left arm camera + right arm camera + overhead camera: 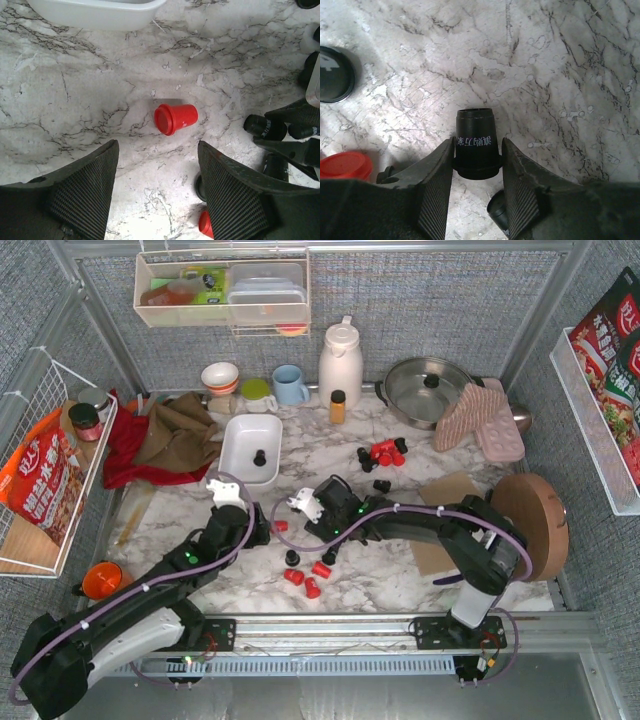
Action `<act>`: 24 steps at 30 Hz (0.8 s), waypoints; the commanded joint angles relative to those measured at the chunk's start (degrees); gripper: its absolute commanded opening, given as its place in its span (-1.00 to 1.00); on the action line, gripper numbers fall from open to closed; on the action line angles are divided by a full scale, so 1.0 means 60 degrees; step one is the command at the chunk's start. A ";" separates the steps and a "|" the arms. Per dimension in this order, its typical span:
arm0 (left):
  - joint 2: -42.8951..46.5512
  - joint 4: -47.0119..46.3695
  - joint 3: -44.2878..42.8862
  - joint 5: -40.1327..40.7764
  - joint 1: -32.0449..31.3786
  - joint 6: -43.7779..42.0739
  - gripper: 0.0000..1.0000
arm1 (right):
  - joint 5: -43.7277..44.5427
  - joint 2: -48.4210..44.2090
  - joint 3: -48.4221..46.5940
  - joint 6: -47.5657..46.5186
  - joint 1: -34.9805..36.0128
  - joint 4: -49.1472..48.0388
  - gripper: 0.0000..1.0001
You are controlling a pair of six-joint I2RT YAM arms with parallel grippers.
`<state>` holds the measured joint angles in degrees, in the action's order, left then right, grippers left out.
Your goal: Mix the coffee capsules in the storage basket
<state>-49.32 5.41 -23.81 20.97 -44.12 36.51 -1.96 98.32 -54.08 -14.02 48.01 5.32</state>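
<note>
The white storage basket [237, 436] stands left of centre with one black capsule [260, 456] in it; its rim shows in the left wrist view [95, 12]. My left gripper [262, 532] is open and empty [157, 150], with a red capsule [176, 118] lying on its side just ahead of the fingers. My right gripper [328, 550] is shut on a black capsule [476, 145] low over the marble. Loose red capsules [308, 578] and black ones [292, 557] lie near it. A red and black cluster [385, 453] lies further back.
An amber bottle [338, 406], white thermos [340, 362], blue mug [290, 384] and pan [428, 388] stand at the back. Oven mitts [480, 418] and a round wooden board [535, 520] are on the right. Red and brown cloths [165, 435] lie left of the basket.
</note>
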 commanded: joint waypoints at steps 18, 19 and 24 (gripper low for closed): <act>0.2840 -0.8258 0.2916 -0.3057 -0.0012 -0.5890 0.98 | -0.3066 -0.4876 0.1472 -0.0115 -0.0662 0.0017 -0.38; 0.2725 -0.8669 0.3033 -0.3129 -0.0002 -0.6140 0.98 | -0.3264 -0.5019 0.1494 -0.0079 -0.0727 0.0021 -0.38; 0.1492 -0.8864 0.2666 -0.5761 -0.0008 -0.8440 0.80 | -0.3875 -0.5436 0.1530 0.0205 -0.1014 0.0050 -0.38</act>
<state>-36.25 -41.04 -6.11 0.49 -44.12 -0.08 -20.18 66.85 -45.01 -14.41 42.78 5.78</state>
